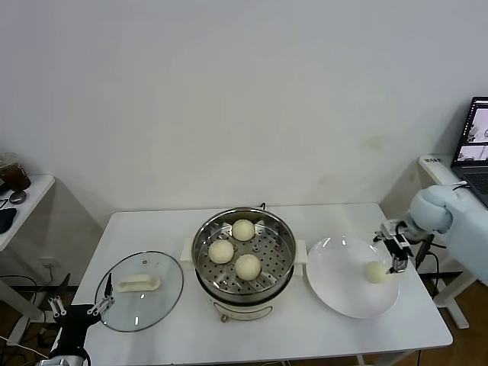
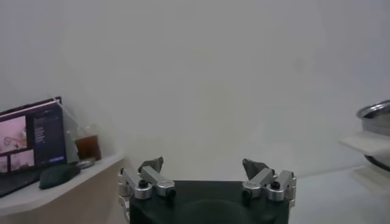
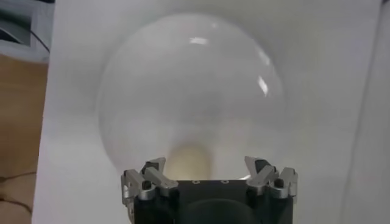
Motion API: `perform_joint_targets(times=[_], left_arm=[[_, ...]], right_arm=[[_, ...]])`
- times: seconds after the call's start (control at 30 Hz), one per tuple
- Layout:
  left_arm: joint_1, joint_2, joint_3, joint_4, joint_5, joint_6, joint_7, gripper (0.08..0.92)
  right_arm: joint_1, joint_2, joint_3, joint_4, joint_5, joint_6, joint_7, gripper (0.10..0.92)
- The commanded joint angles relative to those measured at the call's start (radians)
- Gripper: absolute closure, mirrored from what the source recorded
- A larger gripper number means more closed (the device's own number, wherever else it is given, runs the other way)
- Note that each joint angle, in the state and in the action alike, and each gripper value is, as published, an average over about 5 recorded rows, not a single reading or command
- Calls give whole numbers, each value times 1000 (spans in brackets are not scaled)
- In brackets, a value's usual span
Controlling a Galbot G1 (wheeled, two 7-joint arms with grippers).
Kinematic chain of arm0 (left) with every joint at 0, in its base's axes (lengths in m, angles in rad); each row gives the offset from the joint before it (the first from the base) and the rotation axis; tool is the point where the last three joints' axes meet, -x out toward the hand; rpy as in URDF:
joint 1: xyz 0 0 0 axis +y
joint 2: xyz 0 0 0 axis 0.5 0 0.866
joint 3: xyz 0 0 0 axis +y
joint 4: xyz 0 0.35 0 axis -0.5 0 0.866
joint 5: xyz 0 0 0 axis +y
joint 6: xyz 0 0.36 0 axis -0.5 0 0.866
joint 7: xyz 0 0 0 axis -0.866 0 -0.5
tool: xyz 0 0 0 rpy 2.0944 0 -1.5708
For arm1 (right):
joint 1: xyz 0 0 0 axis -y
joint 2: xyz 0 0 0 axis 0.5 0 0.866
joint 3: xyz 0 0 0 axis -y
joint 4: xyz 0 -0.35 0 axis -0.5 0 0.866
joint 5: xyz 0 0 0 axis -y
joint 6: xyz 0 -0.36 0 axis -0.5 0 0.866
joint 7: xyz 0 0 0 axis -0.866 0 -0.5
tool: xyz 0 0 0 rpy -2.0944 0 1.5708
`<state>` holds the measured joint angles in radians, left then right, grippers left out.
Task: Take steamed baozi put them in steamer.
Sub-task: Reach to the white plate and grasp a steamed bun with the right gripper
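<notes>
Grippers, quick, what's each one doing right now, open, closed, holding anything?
Left gripper: open, holding nothing, parked low off the table's left front corner.
Right gripper: open, holding nothing, poised over the last baozi on the white plate.

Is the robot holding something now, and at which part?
Nothing is held. The right gripper is open above the last bun on the plate; the left gripper is open, empty.

I saw pale cream-white round baozi (image 1: 243,229) in the shiny perforated stainless-steel steamer (image 1: 210,231) and one on the glossy white round plate (image 1: 335,286).
</notes>
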<state>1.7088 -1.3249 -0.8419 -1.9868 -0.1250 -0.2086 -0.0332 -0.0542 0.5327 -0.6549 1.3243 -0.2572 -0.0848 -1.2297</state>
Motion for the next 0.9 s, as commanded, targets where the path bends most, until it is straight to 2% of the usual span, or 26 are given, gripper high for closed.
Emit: perform_joint_targets(times=[0.03, 0.67, 0.77, 0.9], left_arm=[[1, -1, -1, 1, 1, 1, 0, 177], [1, -6, -7, 7, 1, -2, -1, 177], [2, -5, -10, 9, 1, -3, -2, 177], [3, -6, -11, 8, 0, -4, -2, 177]], right_arm=[[-141, 80, 127, -162, -123, 49, -8, 203], [-187, 185, 162, -233, -186, 42, 53, 210], [-185, 184, 166, -232, -199, 39, 53, 254], [-178, 173, 165, -220, -197, 32, 51, 367]])
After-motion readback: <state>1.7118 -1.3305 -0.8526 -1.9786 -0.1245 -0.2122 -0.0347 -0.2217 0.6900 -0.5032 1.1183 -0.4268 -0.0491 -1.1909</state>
